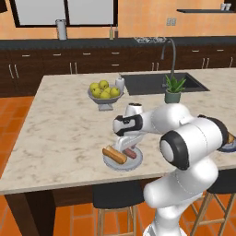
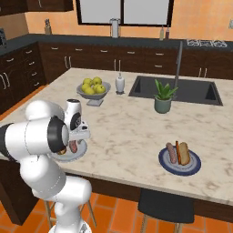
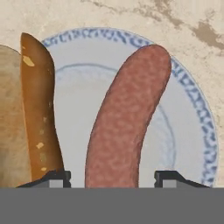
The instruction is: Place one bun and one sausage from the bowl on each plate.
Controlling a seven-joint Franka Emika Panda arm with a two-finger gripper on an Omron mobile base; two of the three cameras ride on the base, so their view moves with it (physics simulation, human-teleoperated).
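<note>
Right below the claw [image 3: 112, 179], a reddish-brown sausage [image 3: 124, 122] lies on a small blue-rimmed plate [image 3: 199, 113], its curved length running up between the two dark fingertips [image 3: 171, 178]. The fingertips stand apart on either side of the sausage's near end, so the claw is open wide with nothing pinched in it; whether the tips touch the sausage I cannot tell. Just beside the sausage on the same plate lies a bun [image 3: 37, 109], dark brown crust towards the sausage and paler bread behind.

From the left base view this plate [image 1: 120, 163] sits near the front edge of the marble tabletop [image 1: 60, 129], with the bun [image 1: 114, 155] and sausage [image 1: 131, 153] on it and the white arm bent low over it. From the right base view the same plate [image 2: 75, 156] peeks out beside the arm's elbow.

A second blue-rimmed plate [image 2: 179, 162] sits well apart along the front edge and carries its own sausage [image 2: 171, 153] and bun [image 2: 183, 152], side by side.

Farther back on the tabletop stand a pale footed bowl of yellow-green fruit [image 1: 105, 95], a small white bottle [image 2: 120, 84] just beside it, and a potted plant [image 2: 163, 98] near the dark sink [image 2: 182, 90] with its tall faucet [image 1: 172, 53].
</note>
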